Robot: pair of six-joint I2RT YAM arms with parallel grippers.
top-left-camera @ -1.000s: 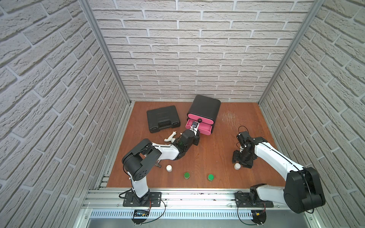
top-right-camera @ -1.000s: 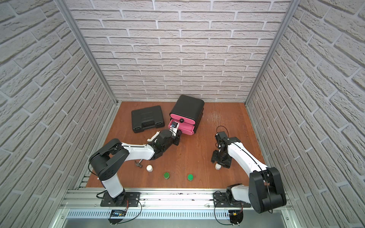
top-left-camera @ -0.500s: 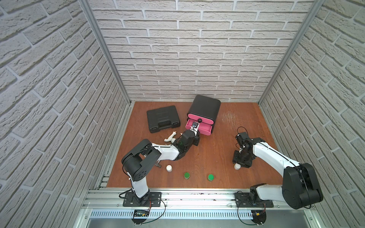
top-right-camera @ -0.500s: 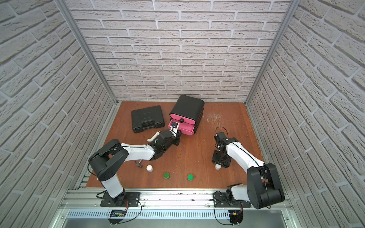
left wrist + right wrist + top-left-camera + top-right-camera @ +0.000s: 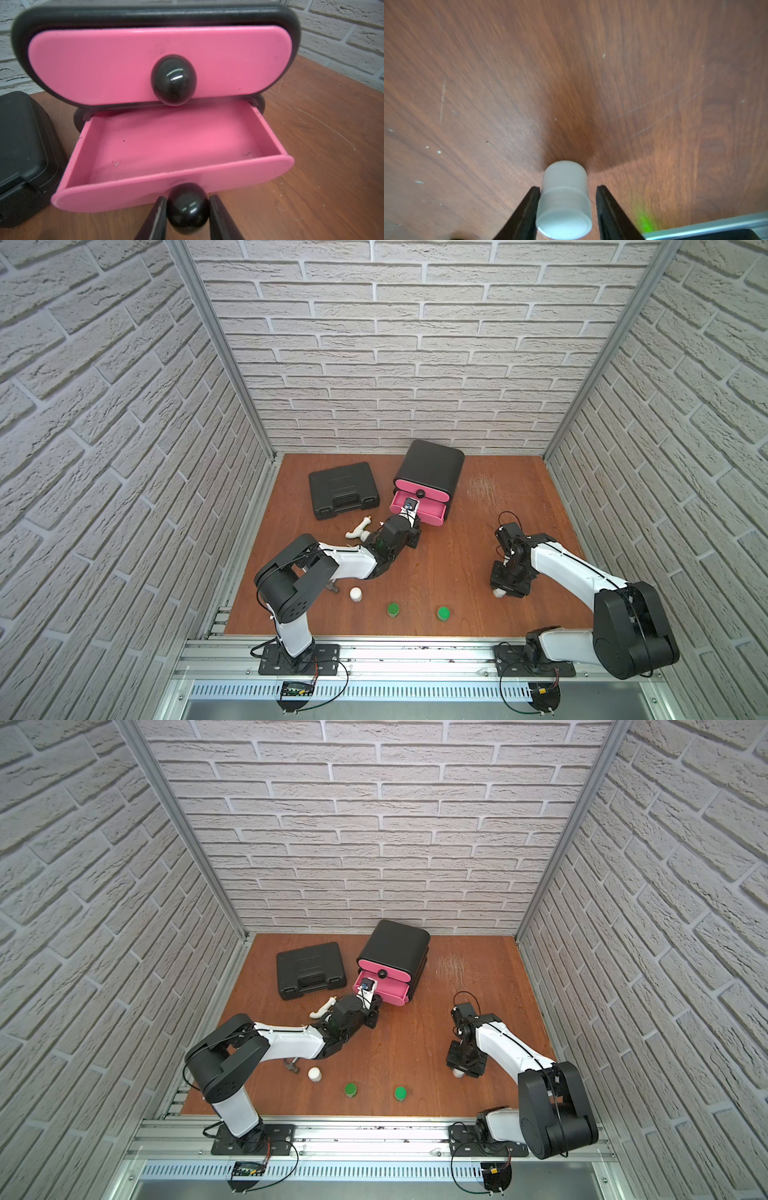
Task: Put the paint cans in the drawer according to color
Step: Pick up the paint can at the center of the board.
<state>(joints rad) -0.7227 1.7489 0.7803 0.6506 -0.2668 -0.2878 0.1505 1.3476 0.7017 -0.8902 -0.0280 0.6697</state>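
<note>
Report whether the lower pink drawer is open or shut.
Open. The left wrist view shows the lower drawer pulled out of the black cabinet, floor exposed, left gripper closed on its knob.

Black case [image 5: 344, 489], white pipe fitting [image 5: 358, 530]

green can [image 5: 393, 609] and second green can [image 5: 443, 613] stood upright near table front | white can [image 5: 355, 594] upright just left | second white can [image 5: 564, 199] farther right | lower pink drawer [image 5: 124, 191] was open

Both top views look down from six o'clock over my whole worktop [image 5: 457, 556]. My left wrist camera closely faces the drawer [image 5: 145, 191]; my right wrist camera looks at a white can between my fingers.
</note>
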